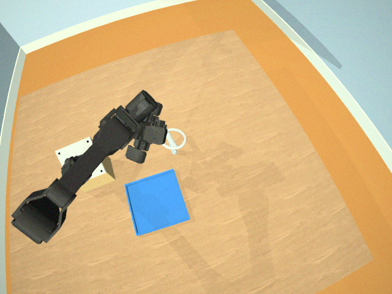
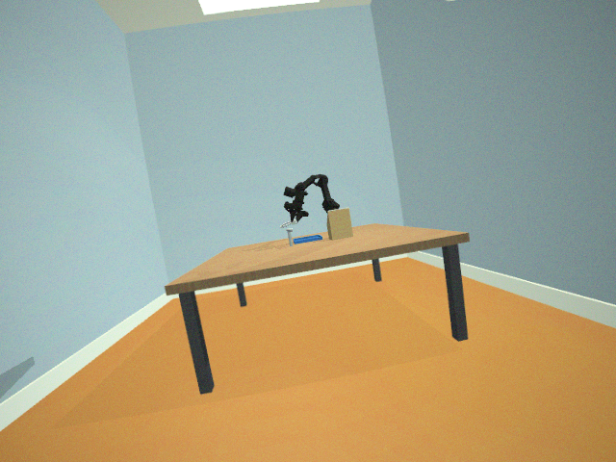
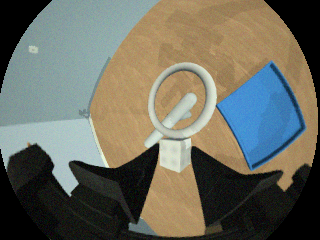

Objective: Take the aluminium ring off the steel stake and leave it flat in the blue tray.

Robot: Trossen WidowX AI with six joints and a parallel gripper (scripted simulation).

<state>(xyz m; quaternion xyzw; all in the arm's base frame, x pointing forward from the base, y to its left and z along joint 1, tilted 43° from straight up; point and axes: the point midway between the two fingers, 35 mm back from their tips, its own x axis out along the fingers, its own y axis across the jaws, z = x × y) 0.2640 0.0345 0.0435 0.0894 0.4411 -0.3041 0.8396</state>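
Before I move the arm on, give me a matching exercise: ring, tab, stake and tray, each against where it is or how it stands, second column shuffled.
1. ring
2. tab
3. stake
4. tray

A. pinched between the gripper's fingers
B. blue, with nothing in it
C. upright on the table
D. held up above the cross-bar

Pairs: 1-D, 2-A, 3-C, 4-B
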